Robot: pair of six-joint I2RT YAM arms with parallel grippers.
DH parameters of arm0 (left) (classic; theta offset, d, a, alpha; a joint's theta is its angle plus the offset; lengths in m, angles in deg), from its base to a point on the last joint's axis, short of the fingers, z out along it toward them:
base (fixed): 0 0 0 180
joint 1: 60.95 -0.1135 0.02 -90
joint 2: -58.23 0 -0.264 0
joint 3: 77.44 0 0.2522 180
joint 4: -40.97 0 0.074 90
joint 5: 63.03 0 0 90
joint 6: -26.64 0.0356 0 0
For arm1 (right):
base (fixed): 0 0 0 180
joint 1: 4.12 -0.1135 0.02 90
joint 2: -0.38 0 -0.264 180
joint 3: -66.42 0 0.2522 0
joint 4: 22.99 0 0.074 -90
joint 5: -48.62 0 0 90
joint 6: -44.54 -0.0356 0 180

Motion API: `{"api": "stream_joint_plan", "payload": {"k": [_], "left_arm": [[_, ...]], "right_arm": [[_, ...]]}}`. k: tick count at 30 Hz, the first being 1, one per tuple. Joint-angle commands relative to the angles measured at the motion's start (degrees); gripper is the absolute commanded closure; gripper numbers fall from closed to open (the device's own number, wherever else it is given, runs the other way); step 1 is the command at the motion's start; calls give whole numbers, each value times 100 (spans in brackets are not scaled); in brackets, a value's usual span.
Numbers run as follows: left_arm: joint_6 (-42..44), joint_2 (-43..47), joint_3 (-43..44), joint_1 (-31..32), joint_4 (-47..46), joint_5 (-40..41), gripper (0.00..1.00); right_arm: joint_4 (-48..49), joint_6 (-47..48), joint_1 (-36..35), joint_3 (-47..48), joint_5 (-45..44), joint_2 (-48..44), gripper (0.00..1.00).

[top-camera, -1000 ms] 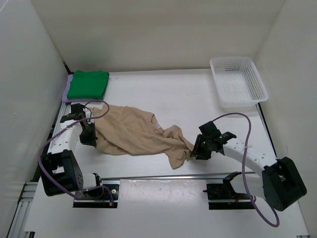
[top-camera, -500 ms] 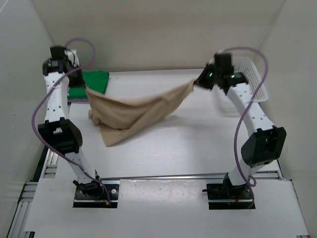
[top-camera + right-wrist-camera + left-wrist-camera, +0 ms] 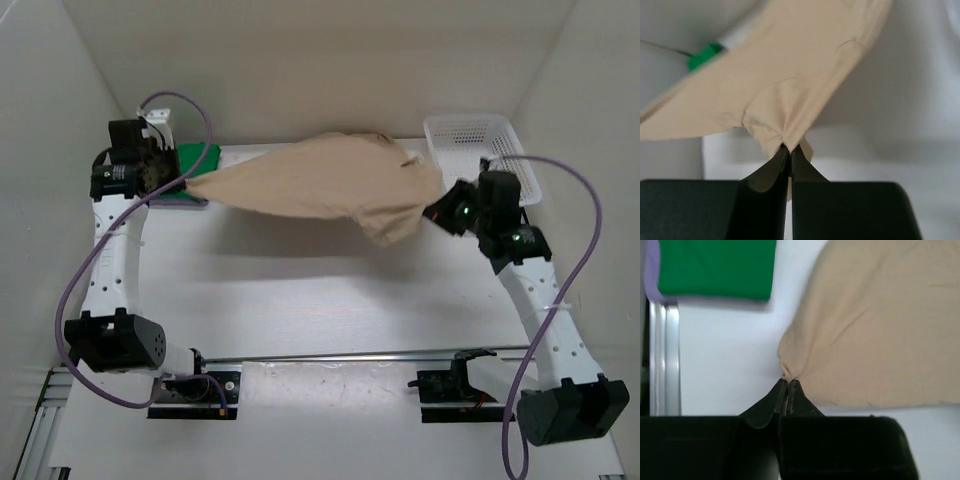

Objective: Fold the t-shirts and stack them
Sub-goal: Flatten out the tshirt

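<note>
White bench [image 3: 330, 300] below: left end effector [image 3: 786, 385] and right end effector [image 3: 789, 149] are each pinching beige shirt [image 3: 320, 185] taut, airborne; lowering evenly under tension should flatten it.

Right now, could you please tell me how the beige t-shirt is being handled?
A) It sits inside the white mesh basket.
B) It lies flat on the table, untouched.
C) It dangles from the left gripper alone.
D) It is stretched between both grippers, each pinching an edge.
D: the beige t-shirt spans from the left gripper to the right gripper, and each wrist view shows closed fingertips pinching a bunch of its cloth.
</note>
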Motion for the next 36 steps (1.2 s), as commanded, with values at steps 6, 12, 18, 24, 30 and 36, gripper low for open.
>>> {"api": "stream_joint_plan", "payload": {"k": [6,12,18,24,30,36], "left_arm": [[19,1077,-3459,141,-31,505,90],[19,1525,-5342,141,-559,1008,90],[19,2034,-5791,-131,-612,1061,90],[19,2228,-5844,-473,-665,1219,90],[19,2282,-5844,-527,-665,1157,90],[19,2282,-5844,-641,-612,1052,90]], "right_arm": [[-40,-975,-809,-3463,-212,-1758,98],[-30,-1741,-1303,-4836,-283,-1942,62],[-680,-2224,-1566,-4942,-817,-2382,40],[-1884,-2831,-1820,-4645,-1530,-2050,40],[-2420,-3322,-2775,-4284,-1705,-1425,41],[-3387,-4290,-4307,-3493,-2874,-1424,41]]}}
